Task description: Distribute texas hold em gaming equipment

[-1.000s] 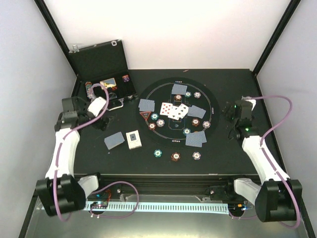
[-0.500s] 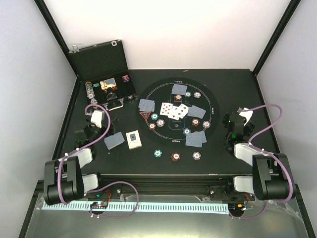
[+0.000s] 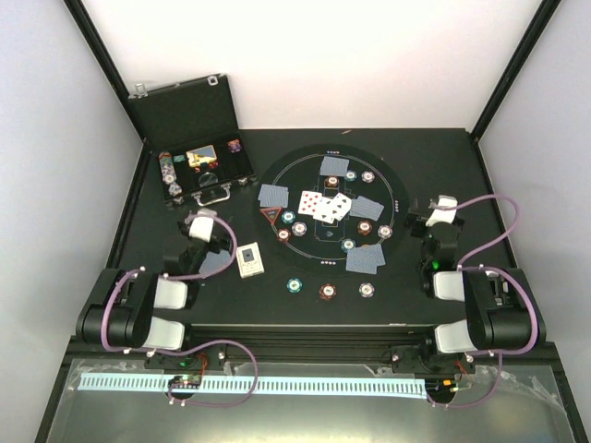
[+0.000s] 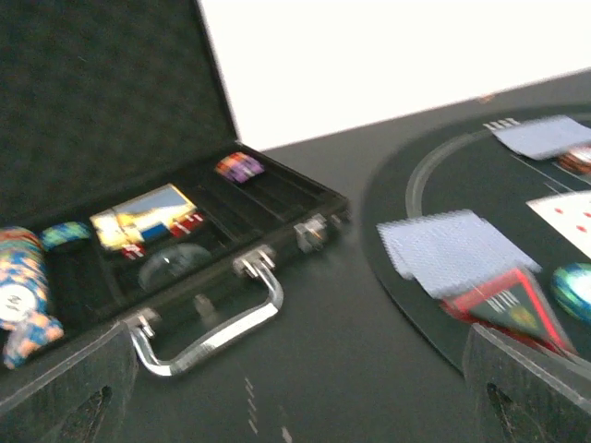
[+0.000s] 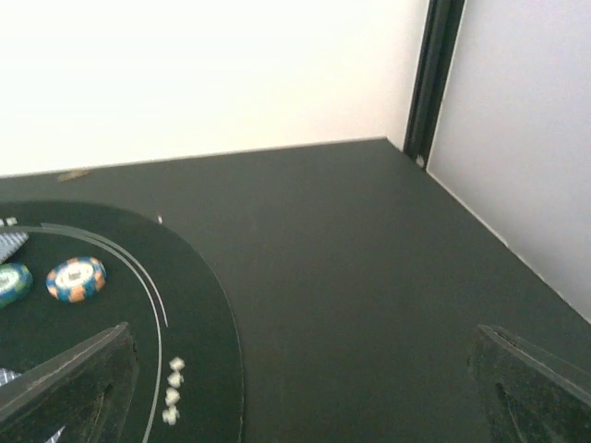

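Blue-grey-backed cards [image 3: 273, 195] and face-up cards [image 3: 323, 205] lie on the round black mat [image 3: 399, 189]. Round chips [image 3: 300, 229] and a red triangle marker [image 3: 270, 215] lie there too. Three chips [image 3: 327, 291] sit just off the mat's near edge. A white deck box [image 3: 249, 260] and a face-down card [image 3: 216, 264] lie to the left. My left gripper [image 3: 205, 226] is open and empty; its wrist view shows it [image 4: 297, 369] above bare table, with a card [image 4: 448, 251] and the marker [image 4: 503, 300] to the right. My right gripper [image 3: 434, 215] is open and empty [image 5: 303, 369] beside the mat's right edge, near a chip [image 5: 76, 278].
The black hard case [image 3: 185, 115] stands open at the back left, holding chip stacks [image 4: 18, 295]; its silver handle [image 4: 208, 323] faces my left gripper. Black frame posts [image 5: 432, 74] and white walls enclose the table.
Both arms have lowered their grippers a little. The left gripper has moved slightly to the right. The right gripper is still beside the mat's right edge.
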`<move>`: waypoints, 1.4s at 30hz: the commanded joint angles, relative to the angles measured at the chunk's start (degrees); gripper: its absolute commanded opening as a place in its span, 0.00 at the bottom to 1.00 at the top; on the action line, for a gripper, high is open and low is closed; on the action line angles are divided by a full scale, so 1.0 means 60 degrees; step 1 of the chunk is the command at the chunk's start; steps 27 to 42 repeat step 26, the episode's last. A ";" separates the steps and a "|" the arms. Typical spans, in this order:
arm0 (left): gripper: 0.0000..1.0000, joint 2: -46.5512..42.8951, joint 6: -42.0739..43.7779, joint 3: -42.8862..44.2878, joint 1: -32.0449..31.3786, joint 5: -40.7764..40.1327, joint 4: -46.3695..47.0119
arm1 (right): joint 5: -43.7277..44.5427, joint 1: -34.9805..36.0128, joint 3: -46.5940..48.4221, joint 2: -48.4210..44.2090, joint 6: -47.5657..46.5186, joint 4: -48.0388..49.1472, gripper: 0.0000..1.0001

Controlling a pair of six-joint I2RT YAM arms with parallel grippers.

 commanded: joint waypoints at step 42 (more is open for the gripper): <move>0.99 -0.0089 -0.0796 0.2280 0.0584 -0.1196 -0.2644 | -0.0457 -0.0161 0.0360 -0.0138 -0.0232 0.0434 1.00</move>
